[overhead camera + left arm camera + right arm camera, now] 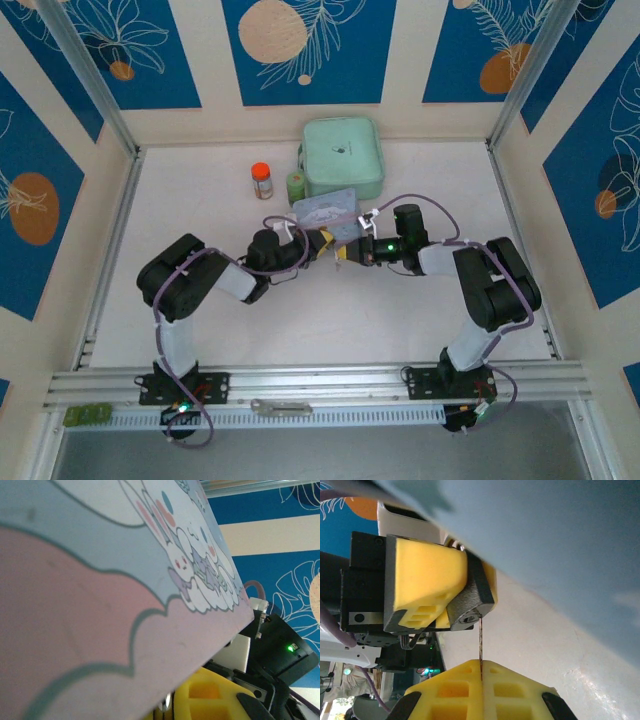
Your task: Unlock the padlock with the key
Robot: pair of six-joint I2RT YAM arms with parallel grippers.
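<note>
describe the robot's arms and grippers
The left arm and right arm have black joints, white links and looping purple cables; a green light glows on the right one. The left gripper and right gripper have yellow fingers with rectangular cut-outs.

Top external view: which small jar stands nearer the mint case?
The green jar, right beside the left edge of the mint case; the orange-lidded jar stands further left, apart from it.

Thin key (481, 642) upright, tip at dark padlock (472, 600).
</note>
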